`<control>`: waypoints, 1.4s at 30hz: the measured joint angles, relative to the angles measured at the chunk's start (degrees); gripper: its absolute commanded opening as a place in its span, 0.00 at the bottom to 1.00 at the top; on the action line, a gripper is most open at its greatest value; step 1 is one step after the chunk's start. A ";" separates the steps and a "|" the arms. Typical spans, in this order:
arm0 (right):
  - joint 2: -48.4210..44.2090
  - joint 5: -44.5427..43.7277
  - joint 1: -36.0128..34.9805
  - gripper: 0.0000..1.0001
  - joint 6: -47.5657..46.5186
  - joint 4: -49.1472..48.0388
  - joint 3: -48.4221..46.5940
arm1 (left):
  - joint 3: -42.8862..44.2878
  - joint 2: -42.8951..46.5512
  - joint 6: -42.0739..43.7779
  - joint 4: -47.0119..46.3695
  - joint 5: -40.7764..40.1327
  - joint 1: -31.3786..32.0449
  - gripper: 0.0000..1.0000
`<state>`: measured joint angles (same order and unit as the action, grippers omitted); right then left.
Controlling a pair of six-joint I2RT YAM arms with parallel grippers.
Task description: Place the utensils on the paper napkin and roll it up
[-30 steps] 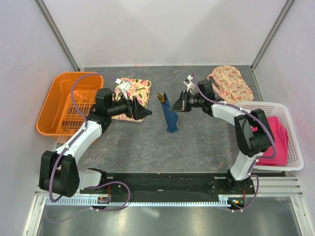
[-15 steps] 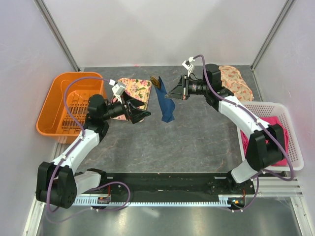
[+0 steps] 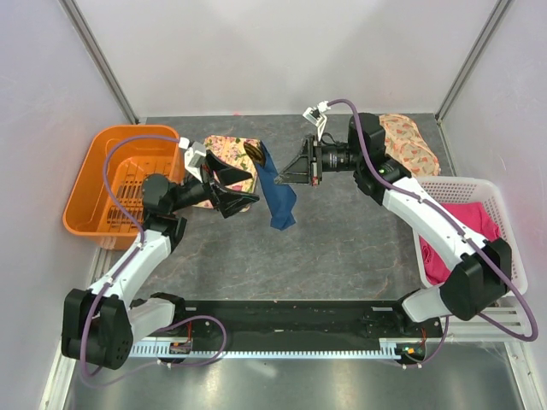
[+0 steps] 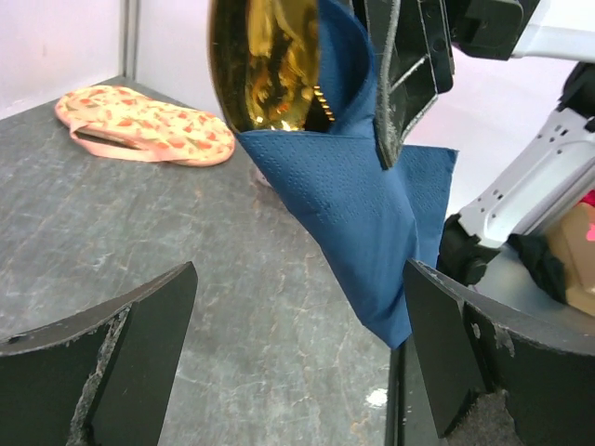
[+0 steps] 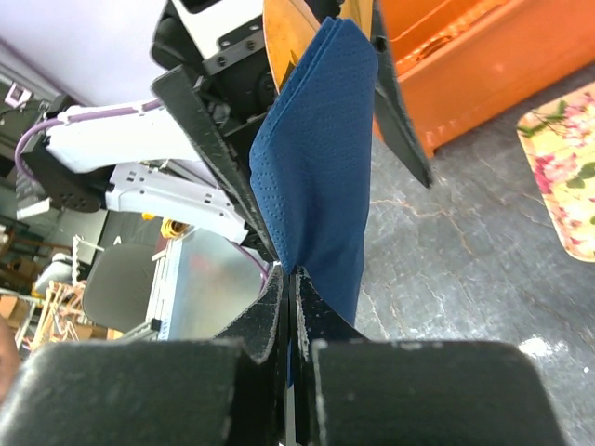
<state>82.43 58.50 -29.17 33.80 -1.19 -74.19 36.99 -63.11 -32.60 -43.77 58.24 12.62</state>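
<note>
Far left sits the orange basket [image 3: 111, 175]; next, your left gripper [image 3: 249, 191] gapes wide and empty by the floral tray [image 3: 232, 149], facing the paper napkin [image 3: 278, 192], which hangs pinched by your right gripper [image 3: 289, 178], jaws closed. Your left wrist view shows the utensils [image 4: 270, 65] tucked in its top fold, a mere glint from overhead.

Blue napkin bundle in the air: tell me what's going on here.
The right gripper is shut on the paper napkin, holding it up off the table as a loose roll. The gold utensils are wrapped inside, with a spoon bowl sticking out of the top. The left gripper is wide open right beside the bundle, facing it but gripping nothing. The floral tray lies on the table next to them.
</note>
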 measured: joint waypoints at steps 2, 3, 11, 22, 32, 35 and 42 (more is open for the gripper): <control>-0.50 -0.02 -0.79 0.00 -0.31 0.02 0.00 | -0.35 0.00 -1.53 -1.22 0.20 0.35 1.00; -0.70 -0.02 -1.14 0.00 -0.48 0.04 0.00 | -0.52 0.00 -2.29 -1.64 0.24 0.63 1.00; -1.99 0.00 -4.15 0.00 -1.27 0.46 0.00 | -0.76 0.42 -7.41 -5.33 0.20 3.48 0.99; -2.19 -0.09 -6.88 0.00 -2.08 0.87 0.00 | -0.66 1.90 -14.95 -12.52 0.20 6.51 0.72; -3.28 -0.35 -7.98 0.00 -2.14 0.85 0.00 | -0.35 2.21 -18.12 -13.94 -1.51 6.51 0.55; -3.28 -0.74 -8.00 0.00 -2.16 0.85 0.00 | -0.31 2.49 -19.02 -14.16 -1.64 6.54 0.47; -3.28 -1.18 -8.00 0.00 -2.38 0.85 0.00 | -0.28 3.32 -20.50 -15.39 -1.77 6.51 0.29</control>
<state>79.15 57.32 -37.17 31.42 -0.34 -74.19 36.71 -59.79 -53.10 -59.16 56.47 19.14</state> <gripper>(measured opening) 0.007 0.354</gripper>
